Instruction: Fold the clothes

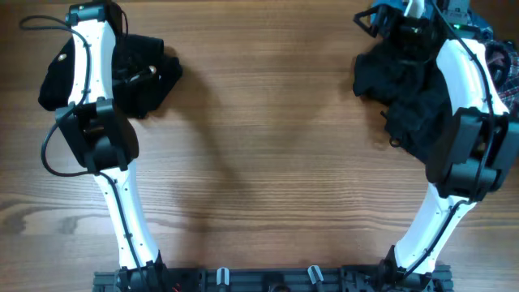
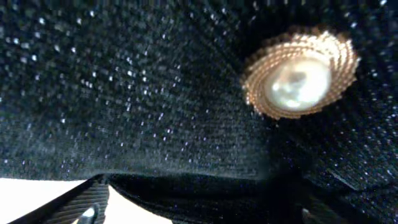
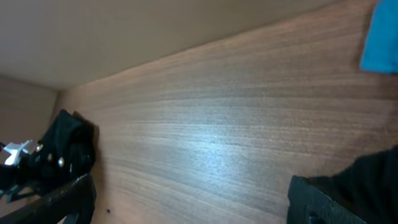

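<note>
Overhead view: the wooden table [image 1: 276, 146] carries clothes in two groups, one in each upper corner of the frame.

Upper left: a black garment [image 1: 146, 73] lies bunched under the left arm, which reaches up the frame from the lower edge and covers the middle of the cloth. The left wrist view is filled by this fabric at very close range. It is black, knitted and flecked, with one pale round button [image 2: 300, 78] in a gilt rim at the upper right of that frame.

Left gripper [image 2: 199, 214]: one finger shows in the lower left corner of its wrist view and a dim shape, probably the other finger, shows in the lower right. The jaws stand apart. The cloth lies right in front of them, and contact cannot be confirmed.

Upper right: a second black garment [image 1: 405, 89] is heaped loosely and partly hidden by the right arm. A teal-blue garment [image 1: 389, 10] shows at the top edge beside it. A plaid garment [image 1: 507, 69] shows at the right edge.

Right gripper [image 3: 193, 199]: both fingers show at the lower corners of its wrist view. The jaws are wide apart with only bare wood between them. Black cloth lies just behind the finger at the lower right.
</note>
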